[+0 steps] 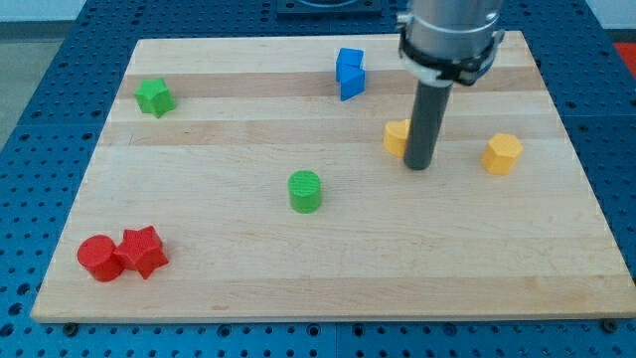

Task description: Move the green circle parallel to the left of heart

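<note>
The green circle (305, 191) is a short green cylinder near the middle of the wooden board (328, 278). A yellow block (397, 137), partly hidden by the rod so its shape is unclear, sits right of centre. My tip (418, 165) rests on the board just to the right of that yellow block, touching or nearly touching it, and well to the right of the green circle. A second yellow block (503, 153), roughly hexagonal, lies further to the right.
A green star (154, 96) sits at the upper left. A blue block (349, 73) sits at the top centre. A red circle (99, 258) and a red star (142, 251) touch each other at the lower left. The board lies on a blue perforated table.
</note>
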Controlling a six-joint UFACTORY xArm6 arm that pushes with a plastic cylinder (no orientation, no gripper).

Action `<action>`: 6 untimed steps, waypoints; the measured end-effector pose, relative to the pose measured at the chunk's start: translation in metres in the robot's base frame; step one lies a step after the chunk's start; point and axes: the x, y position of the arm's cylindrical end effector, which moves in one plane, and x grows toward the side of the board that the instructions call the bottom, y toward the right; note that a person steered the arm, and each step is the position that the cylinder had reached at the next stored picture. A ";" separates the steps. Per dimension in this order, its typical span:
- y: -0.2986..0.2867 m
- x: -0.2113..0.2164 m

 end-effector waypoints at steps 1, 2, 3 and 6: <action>-0.046 0.036; -0.075 0.022; -0.087 -0.048; -0.060 -0.071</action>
